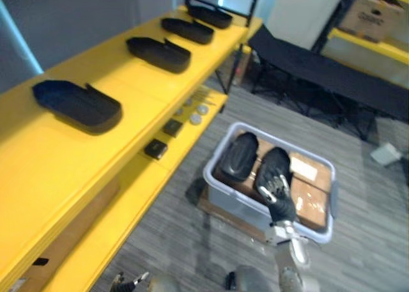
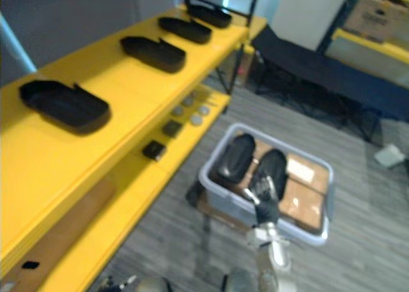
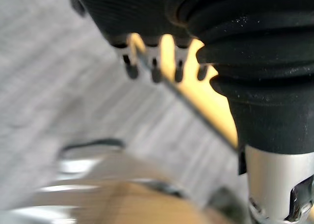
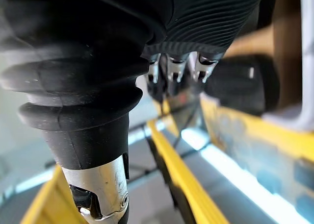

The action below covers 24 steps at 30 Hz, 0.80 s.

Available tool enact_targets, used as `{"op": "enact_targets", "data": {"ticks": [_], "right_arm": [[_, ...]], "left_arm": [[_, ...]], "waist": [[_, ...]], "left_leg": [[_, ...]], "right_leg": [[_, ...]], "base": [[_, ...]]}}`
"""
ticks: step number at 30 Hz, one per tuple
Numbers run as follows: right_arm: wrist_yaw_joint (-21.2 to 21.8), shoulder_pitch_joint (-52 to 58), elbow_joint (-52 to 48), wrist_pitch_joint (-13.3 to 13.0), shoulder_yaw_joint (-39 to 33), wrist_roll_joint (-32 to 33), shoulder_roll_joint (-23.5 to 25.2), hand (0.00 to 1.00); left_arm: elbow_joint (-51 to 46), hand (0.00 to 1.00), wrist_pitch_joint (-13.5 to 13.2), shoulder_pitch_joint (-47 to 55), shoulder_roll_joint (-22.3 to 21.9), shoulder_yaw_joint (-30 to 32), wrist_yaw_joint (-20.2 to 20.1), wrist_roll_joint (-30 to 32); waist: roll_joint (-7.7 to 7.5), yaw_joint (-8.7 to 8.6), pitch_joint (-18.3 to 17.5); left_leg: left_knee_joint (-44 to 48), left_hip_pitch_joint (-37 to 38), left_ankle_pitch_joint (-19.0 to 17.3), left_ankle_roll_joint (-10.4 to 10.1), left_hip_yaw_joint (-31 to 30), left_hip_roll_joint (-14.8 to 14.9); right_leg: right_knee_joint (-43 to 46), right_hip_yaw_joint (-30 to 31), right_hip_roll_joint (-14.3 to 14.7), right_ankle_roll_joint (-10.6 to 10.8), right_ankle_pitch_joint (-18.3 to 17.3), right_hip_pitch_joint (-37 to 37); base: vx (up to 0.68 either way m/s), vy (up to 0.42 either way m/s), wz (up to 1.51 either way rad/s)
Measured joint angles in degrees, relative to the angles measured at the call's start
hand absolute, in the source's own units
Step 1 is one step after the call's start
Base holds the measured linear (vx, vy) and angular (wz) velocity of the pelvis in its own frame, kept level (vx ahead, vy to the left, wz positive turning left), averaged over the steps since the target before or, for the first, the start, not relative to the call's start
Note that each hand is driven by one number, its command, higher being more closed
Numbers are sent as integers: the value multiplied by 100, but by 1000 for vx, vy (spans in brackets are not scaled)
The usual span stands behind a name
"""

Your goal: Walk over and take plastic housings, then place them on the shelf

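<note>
Two black plastic housings lie on cardboard in a grey bin (image 1: pixel 215 177) on the floor: one on the left (image 1: pixel 239 154) and one on the right (image 1: pixel 275 163). My right hand (image 1: pixel 278 191) is over the near end of the right housing, fingers loosely spread, and I cannot tell if it touches. In the right wrist view its fingers (image 4: pixel 168 71) point straight out. Several more black housings (image 1: pixel 78 103) (image 1: pixel 160 53) (image 1: pixel 187 30) sit in a row on the yellow shelf (image 1: pixel 45 158). My left hand (image 1: pixel 128 282) hangs low by the shelf, fingers (image 3: pixel 156 73) relaxed and empty.
The yellow shelf's lower level carries small black blocks (image 1: pixel 156 149) and grey discs (image 1: pixel 195 118). A black cot (image 1: pixel 319 75) stands beyond the bin. A cardboard box (image 1: pixel 370 14) sits on another yellow rack at the far right. A pale scrap (image 1: pixel 385 153) lies on the floor.
</note>
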Motion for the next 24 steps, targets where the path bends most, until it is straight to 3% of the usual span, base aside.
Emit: {"op": "enact_targets", "data": {"ticks": [1, 2, 3, 4, 5, 7, 10, 12, 13, 15, 20, 24], "right_arm": [[-3, 6, 9, 0, 2, -18, 11, 0], [-6, 9, 66, -1, -9, -81, 52, 0], [-25, 6, 167, 2, -15, -119, -2, 0], [-24, -2, 198, 4, -6, -154, -49, 0], [-22, 40, 175, 1, 2, -216, -63, 0], [-37, 149, 175, 12, 1, -252, 18, 0], [-100, 135, 198, 36, 111, -183, -41, 0], [-140, -6, 445, 60, 69, -76, -193, 0], [-142, -114, 738, 157, -147, -29, -305, 0], [-151, -98, 1152, 228, -485, 35, -415, 0], [-162, -96, 1370, 237, -802, -214, -370, 0], [-424, -340, 1749, 235, -1271, -658, -418, 0]], "left_arm": [[-23, 0, -35, 46, 6, 12, -4, -76], [-22, 0, -57, 88, 105, 54, -63, -232], [17, 0, -60, 107, 7, 8, -147, -332], [16, 0, -70, 167, -39, -19, -174, -333], [6, 0, -104, 296, -65, -18, -176, -337], [0, 0, -136, 324, -3, -17, -186, -338], [-32, 0, -147, 325, -67, -5, -166, -486], [-35, 0, -206, 324, -280, -10, -166, -857], [-36, 0, -284, 315, -368, -84, -171, -886], [-38, 0, -310, 334, -396, -212, -167, -885], [-67, 0, -400, 433, -360, -306, -156, -882], [-419, 0, -352, 354, -206, -537, -191, -664]], "waist": [[-15, 19, -9], [-110, 41, -77], [68, 127, -93], [150, 175, -94], [188, 108, -94], [105, 64, -134], [100, 120, -169], [124, 118, -181], [239, 111, -136], [315, 111, -125], [311, 135, -129], [252, 148, -98]], "left_leg": [[5, -34, 33, -63, 70, 71], [20, -105, 62, -237, 184, 166], [-224, -45, 178, -279, -54, 162], [-375, 40, 275, -233, -53, 205], [-530, 150, 467, -396, 7, 316], [-477, 155, 536, -514, 125, 380], [-549, 194, 689, -756, 123, 449], [-844, 238, 869, -850, 86, 350], [-1057, 211, 955, -861, -239, 252], [-1212, 202, 948, -869, -757, 84], [-1525, 208, 907, -895, -1351, -315], [-1625, -226, 1205, -633, -1949, -643]], "right_leg": [[-156, -83, -100, -119, 295, 24], [-596, -134, -111, -210, 1093, 39], [-801, -243, 118, -164, 1123, -10], [-902, -244, 216, -156, 1111, -36], [-934, -265, 255, 220, 851, -55], [-999, -429, 255, 775, 326, -11], [-1737, -629, 487, 1164, -306, 303], [-2206, -612, 573, 1234, -435, 376], [-2462, -617, 631, 1229, -387, 386], [-2523, -651, 611, 1231, -360, 396], [-2751, -757, 427, 1343, -283, 400], [-2762, -1412, 130, 1476, -164, 428]], "base": [[-166, -405, -132], [-114, -336, -123], [-102, -285, -134], [-74, -231, -124], [-38, -241, -74], [-25, -318, -44], [-56, -282, -42], [-92, -222, -38], [-125, -100, -12], [-130, -27, 6], [-106, 53, 8], [-2, 47, 66]]}}
